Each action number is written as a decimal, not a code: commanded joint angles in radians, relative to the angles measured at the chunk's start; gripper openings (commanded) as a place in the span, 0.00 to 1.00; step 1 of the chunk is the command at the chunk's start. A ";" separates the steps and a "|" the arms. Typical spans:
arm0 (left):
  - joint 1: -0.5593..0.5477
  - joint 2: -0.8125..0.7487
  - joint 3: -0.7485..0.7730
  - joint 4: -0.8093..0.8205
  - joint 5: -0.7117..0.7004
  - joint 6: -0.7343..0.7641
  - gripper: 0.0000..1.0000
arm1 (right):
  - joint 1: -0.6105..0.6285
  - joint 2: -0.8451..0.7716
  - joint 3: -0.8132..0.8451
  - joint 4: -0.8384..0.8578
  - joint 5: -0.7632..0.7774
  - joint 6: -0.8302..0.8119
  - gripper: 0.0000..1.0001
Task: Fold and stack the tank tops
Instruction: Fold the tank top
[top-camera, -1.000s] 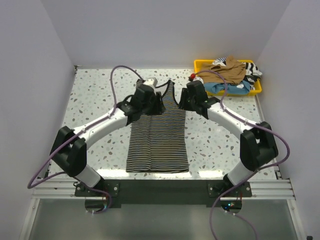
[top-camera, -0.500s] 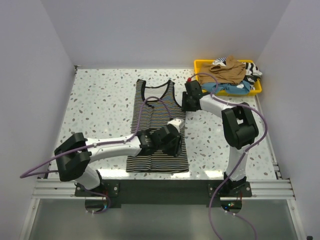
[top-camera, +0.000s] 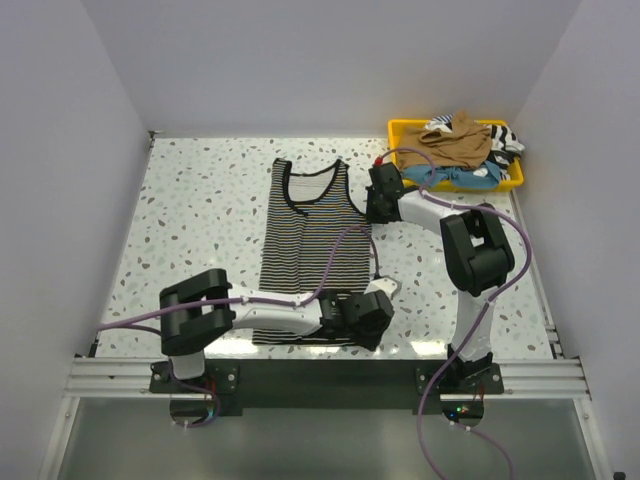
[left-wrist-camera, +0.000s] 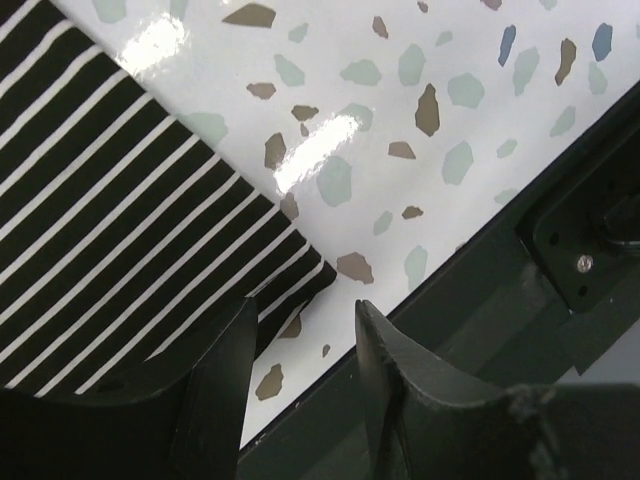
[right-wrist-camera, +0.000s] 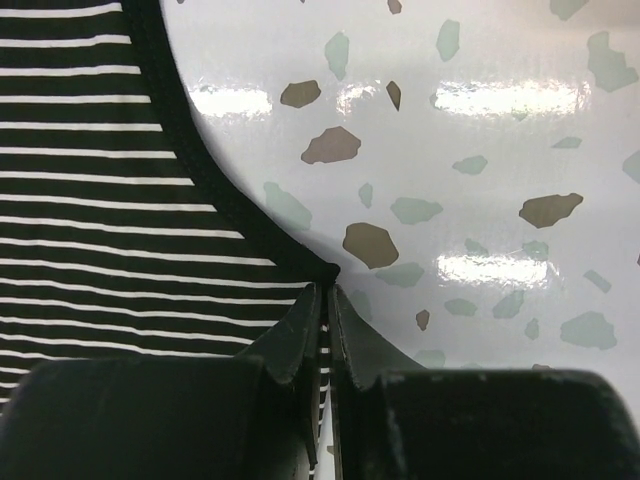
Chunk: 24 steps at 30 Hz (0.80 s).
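A black-and-white striped tank top (top-camera: 315, 240) lies flat in the middle of the table, straps at the far end. My left gripper (top-camera: 365, 315) is open at its near right hem corner. In the left wrist view the jaws (left-wrist-camera: 305, 330) straddle that corner of the striped top (left-wrist-camera: 120, 230) without closing on it. My right gripper (top-camera: 378, 200) is at the top's right armhole. In the right wrist view it (right-wrist-camera: 325, 300) is shut on the side edge of the striped top (right-wrist-camera: 100, 200), just below the armhole corner.
A yellow tray (top-camera: 400, 128) at the far right holds a tan-brown top (top-camera: 460, 140), a light blue one (top-camera: 450, 175) and another striped one (top-camera: 505, 140). The dark front rail (left-wrist-camera: 560, 230) runs just beyond the left gripper.
My left arm has swung from the top's upper left down across it to the near right hem corner. My right gripper has stayed at the right armhole while its arm folded back.
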 joint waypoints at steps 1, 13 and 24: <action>-0.030 0.040 0.085 -0.010 -0.094 -0.018 0.50 | -0.006 -0.010 -0.014 0.028 0.023 -0.001 0.06; -0.074 0.154 0.193 -0.124 -0.243 -0.035 0.40 | -0.006 -0.010 -0.022 0.034 0.010 -0.001 0.02; -0.111 0.071 0.155 -0.073 -0.172 -0.015 0.00 | -0.009 -0.048 -0.031 0.002 0.073 0.003 0.00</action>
